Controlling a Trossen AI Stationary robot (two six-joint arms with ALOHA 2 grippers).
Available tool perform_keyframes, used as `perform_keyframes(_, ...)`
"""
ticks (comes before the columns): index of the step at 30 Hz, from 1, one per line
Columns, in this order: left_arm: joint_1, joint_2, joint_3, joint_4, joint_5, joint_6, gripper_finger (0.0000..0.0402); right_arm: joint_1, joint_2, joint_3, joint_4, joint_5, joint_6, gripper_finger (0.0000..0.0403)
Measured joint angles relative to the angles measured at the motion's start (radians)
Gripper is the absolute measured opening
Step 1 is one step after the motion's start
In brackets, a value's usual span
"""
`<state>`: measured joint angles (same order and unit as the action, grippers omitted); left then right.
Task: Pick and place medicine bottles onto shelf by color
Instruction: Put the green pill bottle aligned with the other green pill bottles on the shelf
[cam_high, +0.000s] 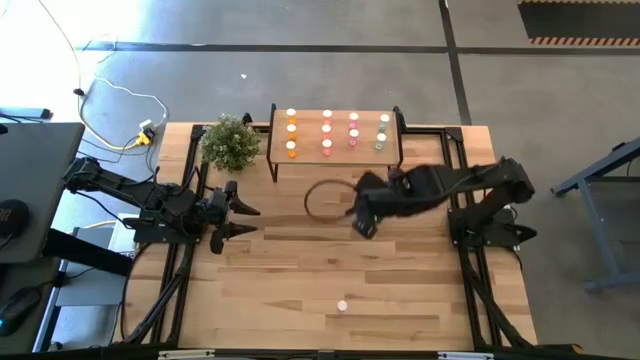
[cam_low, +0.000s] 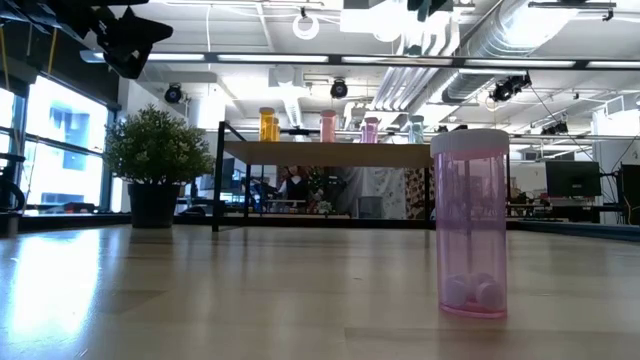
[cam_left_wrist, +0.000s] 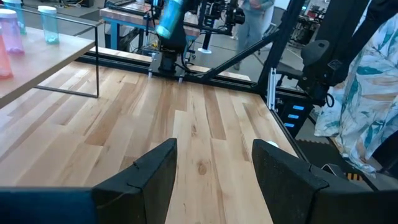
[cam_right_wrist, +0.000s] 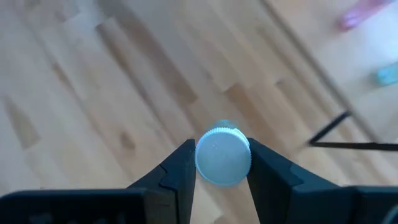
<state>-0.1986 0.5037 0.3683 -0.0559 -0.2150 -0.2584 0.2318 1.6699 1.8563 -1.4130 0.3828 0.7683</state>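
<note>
From above, the right gripper (cam_high: 363, 222) is seen near the shelf (cam_high: 336, 160), where a collision is risked; low down, a pink bottle (cam_low: 470, 224) stands unplaced; at the wrists, the left gripper (cam_left_wrist: 213, 167) is spread and a white-capped bottle (cam_right_wrist: 222, 154) is pinched, liable to slip.

No text, label, brand, number or sign is showing legibly in any of the views.
</note>
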Motion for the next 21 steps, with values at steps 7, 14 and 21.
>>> perform_keyframes(7,0.0,0.0,0.0,0.0,0.0,0.023,0.02,-0.118,-0.003,0.09,-0.042,-0.001,-0.155,0.0114)
perform_keyframes(14,0.0,0.0,0.0,0.0,-0.001,0.026,0.02,-0.177,-0.032,0.074,-0.063,0.017,-0.228,0.0114)
perform_keyframes(21,0.0,0.0,0.0,0.001,-0.002,0.026,0.02,-0.185,-0.097,-0.073,-0.066,0.026,-0.224,0.0114)
